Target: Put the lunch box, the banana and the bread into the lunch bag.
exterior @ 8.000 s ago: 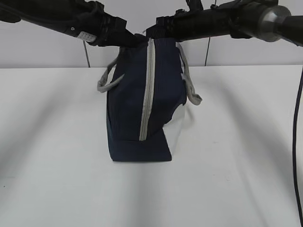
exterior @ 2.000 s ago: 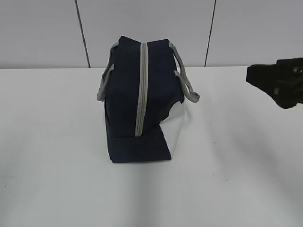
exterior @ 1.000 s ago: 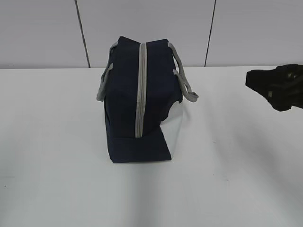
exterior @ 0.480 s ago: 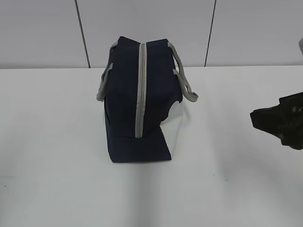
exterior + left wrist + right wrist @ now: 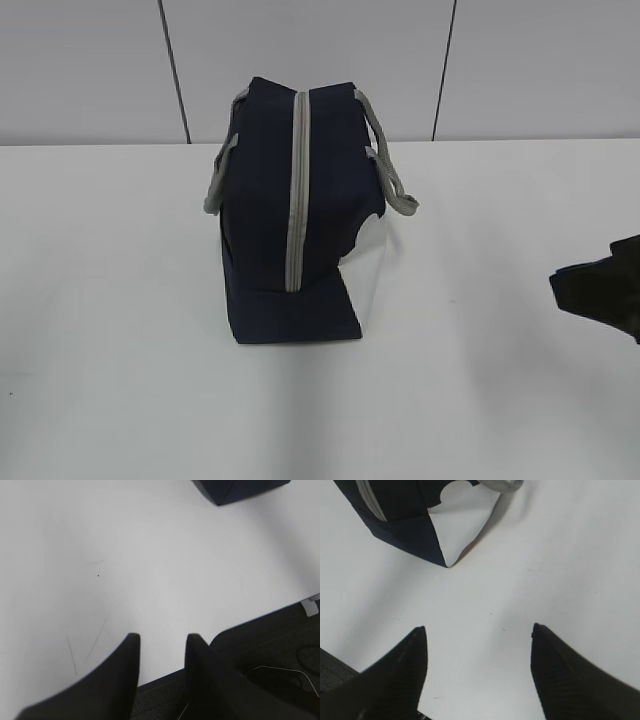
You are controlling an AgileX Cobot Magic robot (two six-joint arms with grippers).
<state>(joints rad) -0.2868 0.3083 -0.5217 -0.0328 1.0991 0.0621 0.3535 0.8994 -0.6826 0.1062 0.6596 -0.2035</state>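
Note:
The navy lunch bag [image 5: 290,220] stands upright on the white table, its grey zipper [image 5: 296,190] shut and grey strap handles hanging at both sides. Its white side panel shows in the right wrist view [image 5: 457,522]; a navy corner shows in the left wrist view [image 5: 235,489]. The lunch box, banana and bread are out of view. My right gripper [image 5: 477,630] is open and empty over bare table, well clear of the bag; it shows at the exterior view's right edge [image 5: 600,290]. My left gripper [image 5: 161,639] is open and empty above the table's front edge, outside the exterior view.
The white table [image 5: 120,300] runs to a grey panelled wall [image 5: 100,70] behind. The table's front edge and dark floor with cables [image 5: 270,650] show in the left wrist view.
Both arms have left the top of the bag. The right gripper has since drawn back and down toward the right edge. The bag has stayed put.

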